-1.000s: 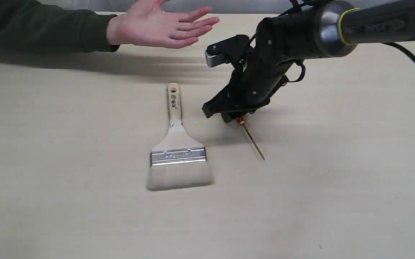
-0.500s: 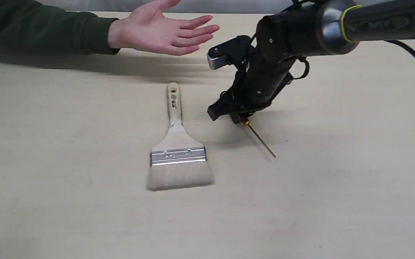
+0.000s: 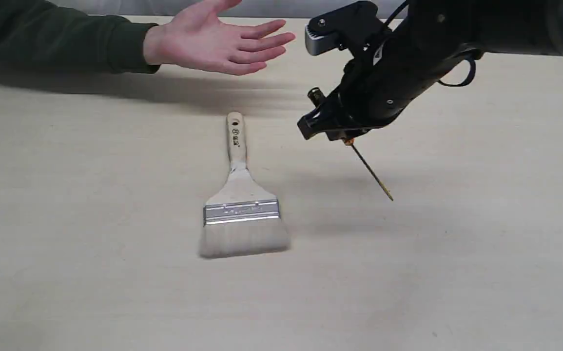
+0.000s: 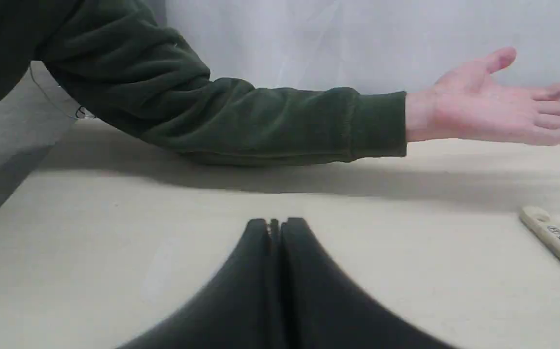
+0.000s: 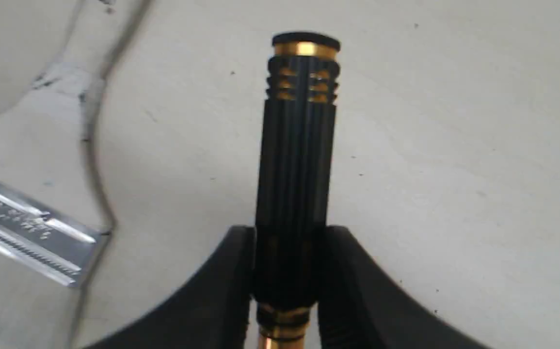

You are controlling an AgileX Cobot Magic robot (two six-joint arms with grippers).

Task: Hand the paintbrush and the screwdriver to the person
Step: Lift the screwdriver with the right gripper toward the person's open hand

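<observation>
The screwdriver (image 3: 371, 171) is now off the table (image 3: 67, 219). A second ago the right gripper (image 3: 332, 134) sat low beside the brush handle with the gold shaft slanting down almost to the surface. It has since risen toward the upper right of the exterior frame, and the shaft hangs in the air, its tip pointing to the lower right above a soft shadow. In the right wrist view the jaws are clamped on the lower part of the ribbed black handle, just above the gold collar, and most of the handle juts out beyond them. The grip looks square and firm, though the tool is slim and could pivot if knocked. The person's hand (image 3: 218, 41) has not moved: it waits palm up and open at the upper middle of the exterior frame, the dark green sleeve (image 3: 57, 36) stretching to the upper left. The paintbrush (image 3: 240, 195) lies flat at the centre as before, handle toward the top of the frame and bristles toward the bottom, untouched. The left gripper (image 4: 275, 225) hovers high over bare table with its jaws pressed together on nothing. So the pickup looks finished, and what remains is the carry across to the palm — a short move up and to the left of the frame — then the release. The brush still awaits its own turn.
</observation>
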